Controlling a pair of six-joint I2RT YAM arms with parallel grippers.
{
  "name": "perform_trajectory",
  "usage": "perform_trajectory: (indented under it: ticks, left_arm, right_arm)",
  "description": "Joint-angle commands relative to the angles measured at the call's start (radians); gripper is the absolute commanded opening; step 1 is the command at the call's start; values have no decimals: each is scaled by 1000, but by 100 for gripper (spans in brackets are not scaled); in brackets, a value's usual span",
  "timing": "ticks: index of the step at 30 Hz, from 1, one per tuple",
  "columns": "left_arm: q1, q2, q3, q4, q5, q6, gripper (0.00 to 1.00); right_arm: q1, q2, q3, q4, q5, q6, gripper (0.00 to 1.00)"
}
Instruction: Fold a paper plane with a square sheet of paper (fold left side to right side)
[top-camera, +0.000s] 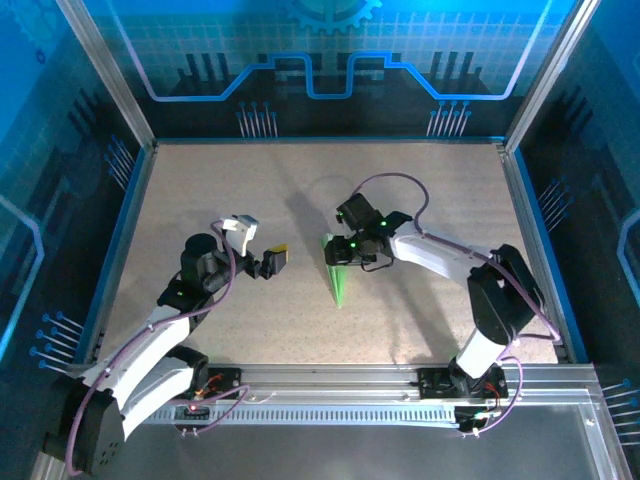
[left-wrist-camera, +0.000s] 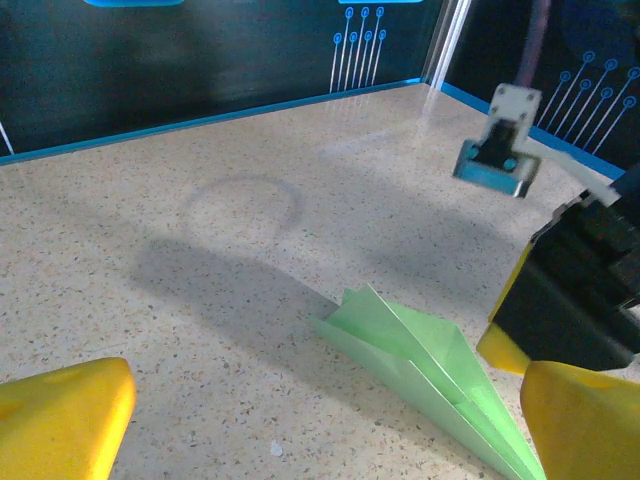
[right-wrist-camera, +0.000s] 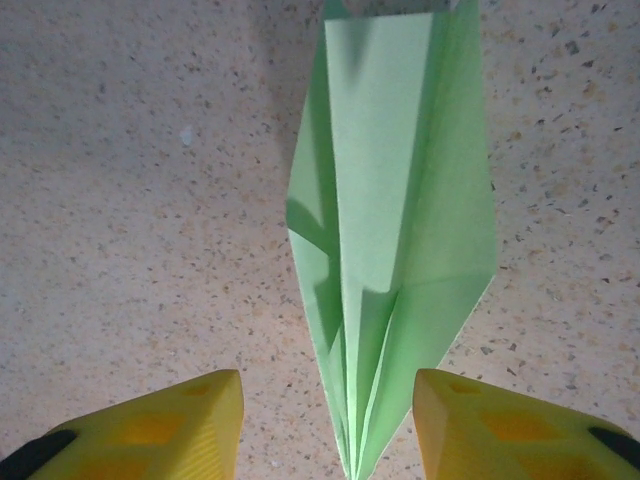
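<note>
Since the square sheet of paper now lies as a slim, pointed paper plane (top-camera: 338, 272), the folding looks to me all but finished. The right wrist view shows the paper plane (right-wrist-camera: 400, 230) with a centre ridge, layered wings and sharp diagonal creases. In the left wrist view its (left-wrist-camera: 430, 370) wide end lifts slightly off the surface, so the layers are not pressed fully flat. I see no part of the sheet left unfolded. What remains, as I judge it, is at most firming a crease and drawing the arms away.

In the overhead view the plane sits just below the centre of the frame, its long tip pointing toward the bottom edge. The right gripper (top-camera: 342, 258) hangs over its upper end. In that arm's own view the right gripper (right-wrist-camera: 328, 385) has its yellow fingers (right-wrist-camera: 160, 430) apart at the bottom of the frame. The plane's tapered end lies between them, with bare tabletop showing on either side, so nothing is clamped. The left gripper (top-camera: 275, 262) waits left of centre, well apart from the plane. Its own view shows the left gripper (left-wrist-camera: 320, 440) with its fingers spread wide and holding nothing.

As for containers, the plane rests straight on the speckled table (top-camera: 420, 190), not in any tray or box.
</note>
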Motion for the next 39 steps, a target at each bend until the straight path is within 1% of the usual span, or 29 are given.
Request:
perform_trajectory:
  ticks: [1,8,17,24,32,39]
  left_arm:
    - [12,0,25,9,21,7,100]
    - [12,-3,26,8,20,8,100]
    - [12,-1,27,5,19,11,100]
    - [12,-2,27,3,19,10,100]
    - [11,-1,27,3,19,11,100]
    - [12,-1,26,2,19,12,100]
  right_arm:
    - [12,48,34,-66,-10,-20,49]
    - [27,97,47,-60,-28,-24,47]
    - [33,125,49,-54,-33,-25,44]
    - [36,150,52,-54,-32,-25,38]
    - [45,181,68,-73,-6,-24,28]
    - [65,231,101,-99,24,-7,24]
